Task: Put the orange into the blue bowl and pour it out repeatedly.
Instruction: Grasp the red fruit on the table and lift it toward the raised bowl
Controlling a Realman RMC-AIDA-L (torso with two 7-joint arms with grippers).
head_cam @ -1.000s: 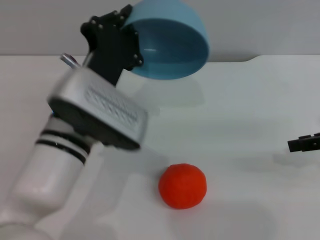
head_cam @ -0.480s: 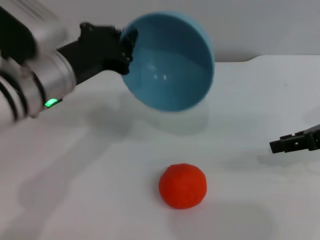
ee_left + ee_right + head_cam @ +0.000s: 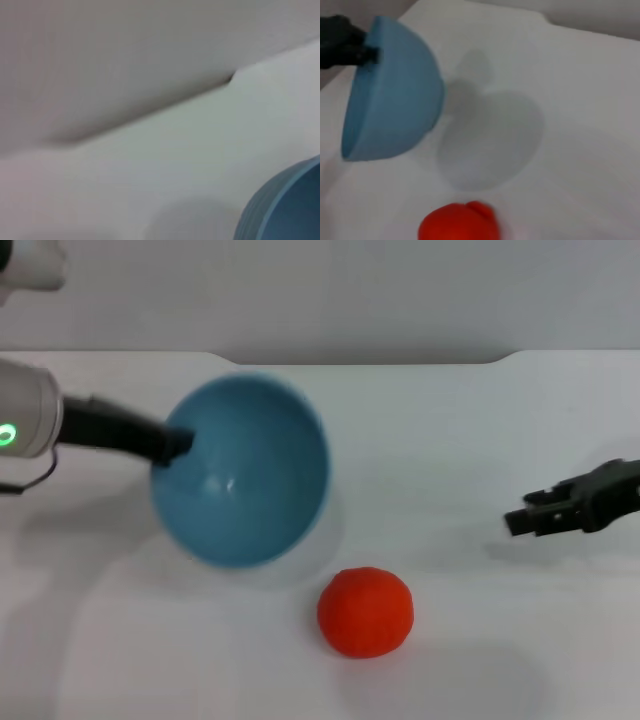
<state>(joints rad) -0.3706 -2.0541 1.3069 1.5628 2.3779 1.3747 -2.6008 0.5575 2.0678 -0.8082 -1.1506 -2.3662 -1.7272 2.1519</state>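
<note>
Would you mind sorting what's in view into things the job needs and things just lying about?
Job:
- orange, loose on the table
- bowl, tilted, held at its rim by the left gripper
- right gripper, off to the side

Lying about:
- nothing; only the table

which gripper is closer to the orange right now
Right, narrowly. The right gripper hovers empty off the orange's right side; the left gripper is farther back-left, holding the blue bowl by its rim.

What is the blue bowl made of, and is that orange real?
The blue bowl looks like smooth plastic: even colour, thin rim, small shiny glints inside. The orange has a very bright, matte, lumpy skin with a creased top; it could be real or a toy, the pictures can't settle that.
</note>
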